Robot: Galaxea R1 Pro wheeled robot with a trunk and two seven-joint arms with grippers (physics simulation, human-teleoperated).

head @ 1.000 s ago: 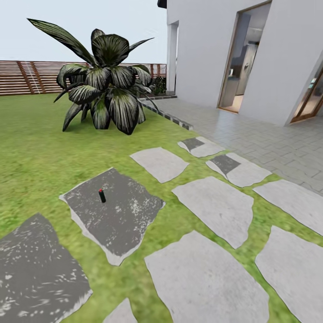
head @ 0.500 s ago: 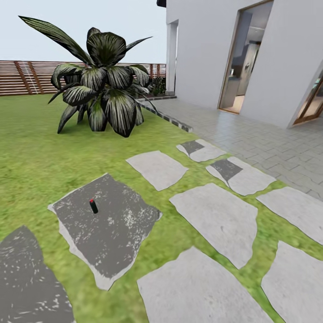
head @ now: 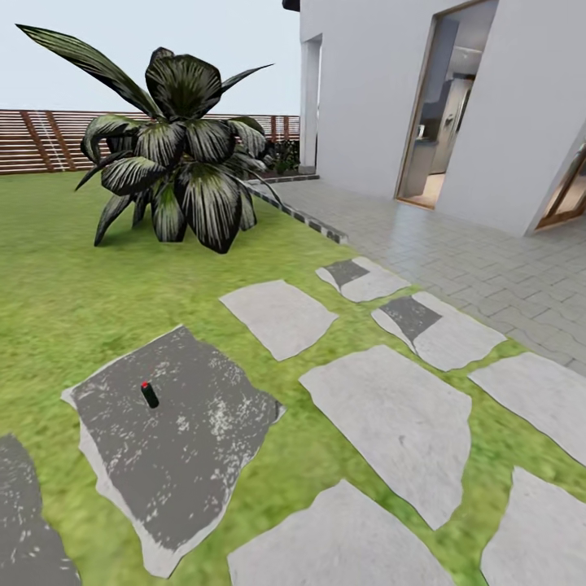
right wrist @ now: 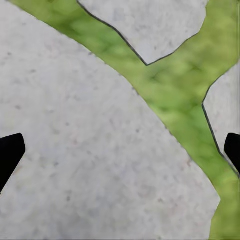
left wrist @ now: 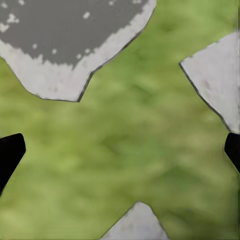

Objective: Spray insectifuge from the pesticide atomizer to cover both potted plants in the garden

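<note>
Where the lawn (head: 73, 293) is crossed by flat stepping stones, the pesticide atomizer (head: 150, 395) is seen in the head view, standing on a dark grey stone (head: 175, 439) at the lower left. Its long axis is held close to upright, tilted slightly, with the red top pointing up and a little toward the left, and the dark base set on the stone. It is placed toward the upper left part of that stone, well apart from the pale stepping stones (head: 391, 415) to its right.

Behind it, on the grass, a huge striped-leaf plant (head: 175, 163) is seen, with a brown slatted fence (head: 41, 140) beyond. To the right, a grey paved terrace (head: 456, 252) and a white house wall (head: 366, 89) with an open doorway (head: 443, 114) are shown.

In the left wrist view, the left hand (left wrist: 120, 150) is spread wide, its two dark fingertips (left wrist: 9, 152) being seen at opposite edges of the picture; nothing is held between them, and grass and parts of stones lie below. In the right wrist view, the right hand (right wrist: 120, 150) is likewise spread wide and released, one fingertip (right wrist: 9, 150) being seen at each edge, with a pale stone (right wrist: 85, 160) and strips of grass beneath. Nothing is touched by either hand.
</note>
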